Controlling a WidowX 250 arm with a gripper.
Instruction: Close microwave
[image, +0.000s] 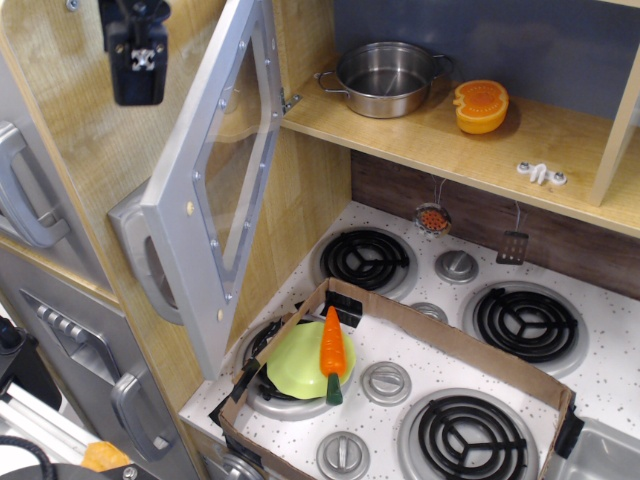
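The microwave is a wooden shelf compartment (430, 135). Its silver-grey door (190, 215) with a clear window stands wide open, swung out to the left. The door's curved grey handle (135, 255) faces left. My gripper (137, 75) is a black block at the top left. It hangs in front of the wooden side panel, left of the door's outer face and apart from it. Its fingers cannot be made out. It holds nothing that I can see.
A steel pot (385, 78) and an orange half-squash (481, 105) sit on the shelf. Below, a cardboard tray (440, 335) on the stovetop holds a green plate (295, 362) and a carrot (332, 348). Grey doors with large handles (25, 200) are on the left.
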